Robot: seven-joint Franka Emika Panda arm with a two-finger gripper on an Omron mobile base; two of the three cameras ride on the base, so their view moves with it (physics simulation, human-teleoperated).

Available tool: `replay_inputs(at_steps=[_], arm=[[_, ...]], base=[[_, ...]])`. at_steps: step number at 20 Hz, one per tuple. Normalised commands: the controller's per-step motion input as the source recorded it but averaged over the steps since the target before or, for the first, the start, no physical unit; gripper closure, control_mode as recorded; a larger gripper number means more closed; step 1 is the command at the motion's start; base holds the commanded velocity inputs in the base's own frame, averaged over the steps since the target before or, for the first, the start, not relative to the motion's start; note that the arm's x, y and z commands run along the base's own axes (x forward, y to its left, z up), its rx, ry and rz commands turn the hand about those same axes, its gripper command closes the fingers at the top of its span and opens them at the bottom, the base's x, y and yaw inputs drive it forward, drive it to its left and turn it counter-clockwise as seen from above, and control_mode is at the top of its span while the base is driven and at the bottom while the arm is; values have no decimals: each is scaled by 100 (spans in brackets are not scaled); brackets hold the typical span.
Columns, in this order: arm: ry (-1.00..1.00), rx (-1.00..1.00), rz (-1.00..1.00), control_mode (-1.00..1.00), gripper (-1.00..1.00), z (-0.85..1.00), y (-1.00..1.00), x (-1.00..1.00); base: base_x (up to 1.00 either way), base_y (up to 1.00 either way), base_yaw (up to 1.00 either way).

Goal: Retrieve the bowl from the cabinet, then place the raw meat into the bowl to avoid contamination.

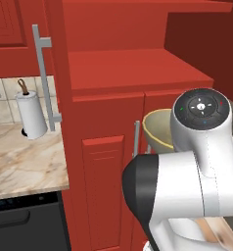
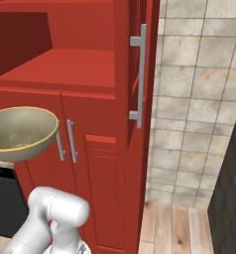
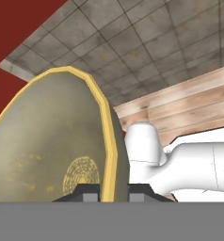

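In the hand view the two dark fingers [image 3: 115,192] are clenched on the rim of the bowl [image 3: 48,155], one tip inside the yellow-edged lip and one outside it. The bowl stands on edge in that view, its olive-tan hollow facing left, with a faint ring pattern near its base at about 7 o'clock of the frame. No brand, label or writing can be read on it, nor on anything else.

In the left base view the bowl [image 1: 157,128] is held in the air in front of the lower doors of the cabinet [image 1: 104,162], at 3 o'clock of the picture, partly hidden behind the white arm. In the right base view the bowl [image 2: 22,133] hangs at 9 o'clock, tilted, its hollow turned toward the camera, clear of the cabinet [image 2: 105,149] front as far as can be judged from this angle. The open shelf [image 2: 60,67] of the cabinet lies above it.

At 9 o'clock in the left base view a paper-towel roll [image 1: 31,115] stands upright on the marble desk [image 1: 25,162], against the tiled wall.
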Motion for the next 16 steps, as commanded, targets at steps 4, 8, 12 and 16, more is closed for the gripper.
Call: replay_inputs(at_steps=[4, 8, 12, 16], arm=[[0, 0, 0, 100, 100, 0, 0, 0], [0, 0, 0, 100, 100, 0, 0, 0], [0, 0, 0, 100, 100, 0, 0, 0], [0, 0, 0, 100, 100, 0, 0, 0]], base=[[-49, 9, 0], [-50, 5, -1], [-37, 16, -1], [-29, 31, -3]])
